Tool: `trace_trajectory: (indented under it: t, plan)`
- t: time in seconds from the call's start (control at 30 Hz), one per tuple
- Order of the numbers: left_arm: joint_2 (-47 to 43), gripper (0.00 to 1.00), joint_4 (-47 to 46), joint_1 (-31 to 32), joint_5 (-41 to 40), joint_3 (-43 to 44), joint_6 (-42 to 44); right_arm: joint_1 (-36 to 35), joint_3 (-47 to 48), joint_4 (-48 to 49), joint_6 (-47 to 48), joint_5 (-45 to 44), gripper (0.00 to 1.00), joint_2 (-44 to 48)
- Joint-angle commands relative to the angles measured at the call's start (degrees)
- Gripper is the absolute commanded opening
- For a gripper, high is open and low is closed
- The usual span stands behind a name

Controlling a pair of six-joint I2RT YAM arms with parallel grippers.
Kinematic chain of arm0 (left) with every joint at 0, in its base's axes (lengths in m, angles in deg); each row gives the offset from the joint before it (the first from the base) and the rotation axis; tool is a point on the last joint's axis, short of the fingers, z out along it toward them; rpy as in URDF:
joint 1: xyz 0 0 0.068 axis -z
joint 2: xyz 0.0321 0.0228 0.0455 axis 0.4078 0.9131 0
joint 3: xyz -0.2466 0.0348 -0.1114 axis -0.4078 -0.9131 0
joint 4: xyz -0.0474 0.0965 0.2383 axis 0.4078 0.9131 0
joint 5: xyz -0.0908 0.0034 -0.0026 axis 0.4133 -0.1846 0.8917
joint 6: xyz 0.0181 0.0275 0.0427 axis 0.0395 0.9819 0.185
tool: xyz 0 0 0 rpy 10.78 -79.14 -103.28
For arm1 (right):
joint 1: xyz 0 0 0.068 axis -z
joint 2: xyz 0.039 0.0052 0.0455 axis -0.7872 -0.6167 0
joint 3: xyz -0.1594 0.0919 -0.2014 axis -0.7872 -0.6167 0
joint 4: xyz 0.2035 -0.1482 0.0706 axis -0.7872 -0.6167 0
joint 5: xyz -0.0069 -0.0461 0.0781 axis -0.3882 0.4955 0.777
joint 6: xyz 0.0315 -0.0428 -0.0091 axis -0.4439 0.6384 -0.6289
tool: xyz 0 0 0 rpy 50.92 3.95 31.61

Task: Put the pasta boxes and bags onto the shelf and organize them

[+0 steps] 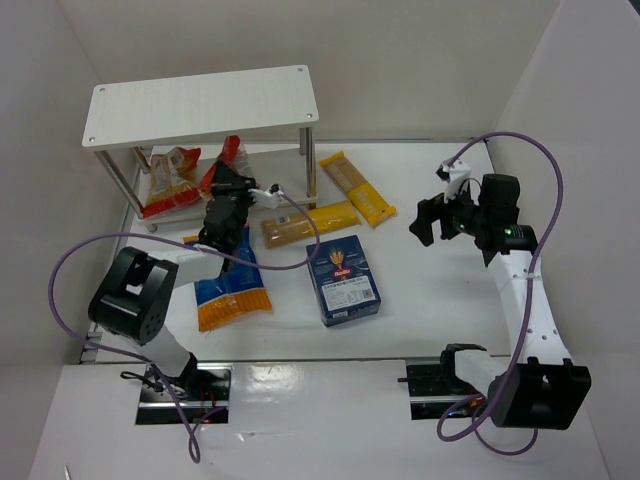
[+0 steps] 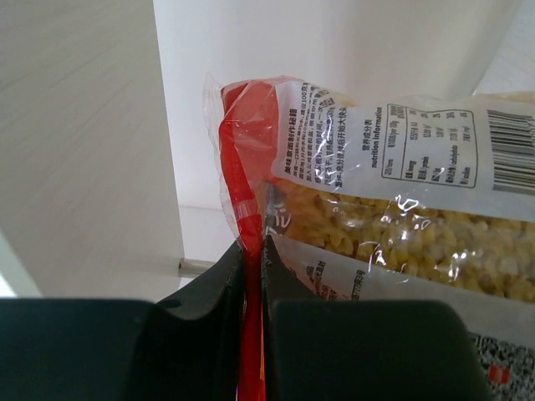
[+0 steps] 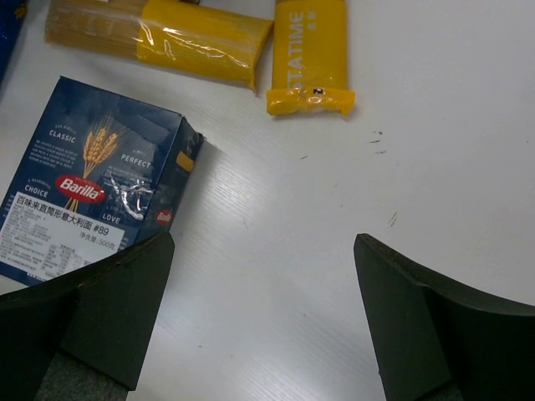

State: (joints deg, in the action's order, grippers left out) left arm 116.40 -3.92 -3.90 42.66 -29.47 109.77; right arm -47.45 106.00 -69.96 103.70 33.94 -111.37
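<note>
As the red-edged bag (image 2: 401, 225) is pinched by its seam in the closed left tool (image 2: 253, 251), seemingly for sliding onto the lower tier of the shelf (image 1: 200, 100), the right tool (image 1: 440, 222) is held open right of the shelf, the pasta box (image 1: 348, 280) lying on the bench (image 1: 420, 310) before the shelf.

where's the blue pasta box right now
Top view: the blue box lies flat on the table near the centre, just below a yellow spaghetti bag and right of the blue-and-orange bag, with the open right claw off to its right.
</note>
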Motion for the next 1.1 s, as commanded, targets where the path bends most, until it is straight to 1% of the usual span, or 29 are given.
trace_trajectory:
  t: [0.0, 0.27, 0.37, 0.5, 0.6, 0.67, 0.73, 0.83, 0.9, 0.97, 1.07]
  plan:
    - [2.59, 0.0, -10.41, -1.17, 3.1, 3.8, 1.61, 0.54, 0.65, 2.49, 0.34, 1.21, 0.96, 0.12]
    - [7.87, 0.0, -13.41, -3.55, 4.85, 6.88, 0.56, 2.47, 0.65, 2.49, 0.87, 3.67, 0.96, 0.12]
    - [9.19, 0.04, -14.02, -4.78, 5.46, 8.12, 0.56, 3.0, 0.65, 1.97, 0.87, 4.2, 0.96, 0.12]
    - [11.47, 0.04, -15.43, -5.84, 6.0, 10.13, 0.03, 3.0, 0.12, 1.97, 1.4, 4.73, 0.96, 0.12]
    - [12.1, 0.15, -15.43, -6.36, 6.0, 10.84, 0.03, 3.0, 0.12, 1.44, 1.92, 4.73, 0.96, 0.12]
    - [12.71, 0.25, -16.05, -6.36, 6.0, 10.84, -0.58, 3.0, 0.12, 1.44, 1.92, 4.73, 0.96, 0.12]
    - [12.71, 0.31, -16.05, -6.36, 6.0, 11.36, -0.58, 3.0, 0.12, 1.44, 1.92, 4.73, 0.96, 0.12]
    - [13.33, 0.48, -16.05, -6.89, 6.0, 11.37, -0.58, 3.0, 0.12, 0.92, 1.92, 5.25, 0.96, 0.12]
    - [13.33, 0.53, -15.35, -6.89, 6.0, 11.98, -0.58, 3.0, 0.12, 0.91, 1.92, 5.77, 0.96, 0.12]
    - [13.33, 0.53, -14.74, -6.89, 6.0, 11.98, -0.58, 3.0, 0.12, 0.91, 2.45, 5.78, 0.96, 0.12]
    - [13.33, 0.58, -14.73, -6.89, 6.52, 11.98, -0.58, 3.0, 0.12, 0.91, 2.45, 5.78, 0.96, 0.12]
